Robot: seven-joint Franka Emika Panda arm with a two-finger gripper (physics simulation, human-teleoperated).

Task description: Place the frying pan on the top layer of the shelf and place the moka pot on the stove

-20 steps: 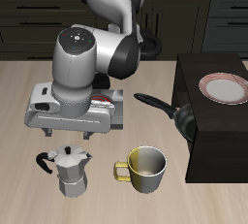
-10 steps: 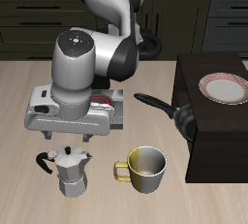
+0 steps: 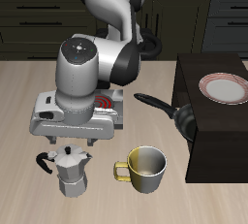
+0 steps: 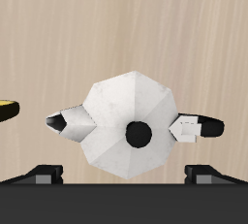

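The silver moka pot [image 3: 70, 171] stands upright near the table's front edge, its black handle pointing away from the mug. My gripper [image 3: 70, 143] hangs just short of it, open, with nothing held. In the wrist view the moka pot [image 4: 126, 121] lies ahead of the two fingertips [image 4: 44, 173], with its black lid knob near the middle and the gripper [image 4: 124, 175] still short of it. The frying pan [image 3: 180, 117] sits partly inside the dark shelf's lower level, its handle pointing toward the stove. The stove [image 3: 107, 102] is mostly hidden behind my hand.
A yellow-grey mug [image 3: 145, 168] stands close beside the moka pot, and its handle shows in the wrist view. A white plate with a red rim [image 3: 225, 88] lies on the shelf's top.
My gripper has moved down and toward the table's front edge, ending just short of the moka pot. The pan, the mug and the pot have not moved.
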